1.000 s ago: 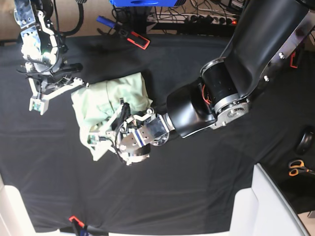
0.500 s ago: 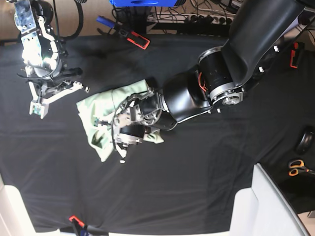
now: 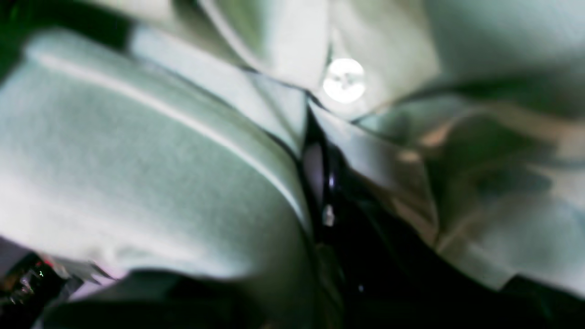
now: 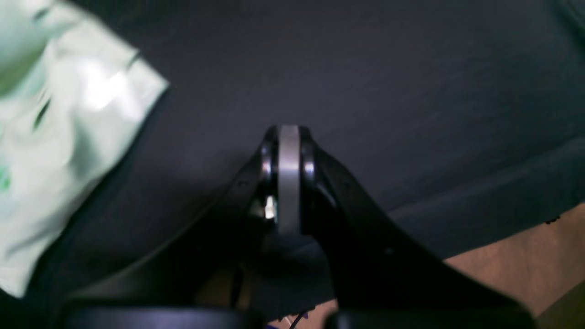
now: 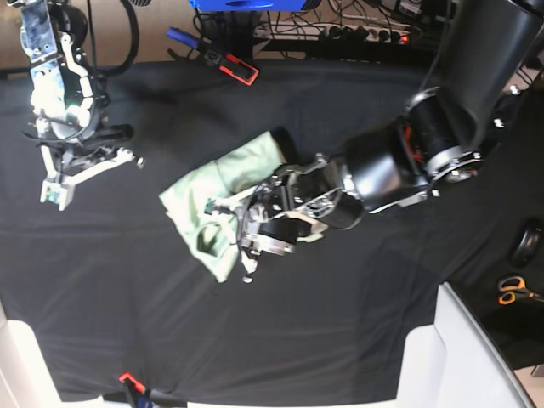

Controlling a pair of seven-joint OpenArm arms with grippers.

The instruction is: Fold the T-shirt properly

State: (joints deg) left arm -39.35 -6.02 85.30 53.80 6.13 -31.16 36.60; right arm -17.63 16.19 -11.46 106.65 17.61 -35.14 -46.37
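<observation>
The pale mint-green T-shirt (image 5: 223, 189) lies bunched in a loose wad on the black table cover (image 5: 365, 297). My left gripper (image 5: 248, 245) is pressed into its lower right side and shut on a fold of it. In the left wrist view the T-shirt (image 3: 137, 173) fills the frame with blurred folds crowding around the dark jaws. My right gripper (image 5: 53, 194) hangs shut and empty at the far left, well apart from the shirt. In the right wrist view its fingertips (image 4: 288, 137) meet over bare black cloth, with the T-shirt (image 4: 59, 137) off to the left.
A red-and-black tool (image 5: 240, 70) and a blue object (image 5: 180, 36) lie at the table's back edge. Orange-handled scissors (image 5: 513, 291) and a black round item (image 5: 529, 244) are at the right. A white box (image 5: 463, 357) fills the lower right corner.
My left arm has dragged the T-shirt to the right and reshaped it into a narrower wad. My right gripper has drifted left and away from the shirt, staying shut.
</observation>
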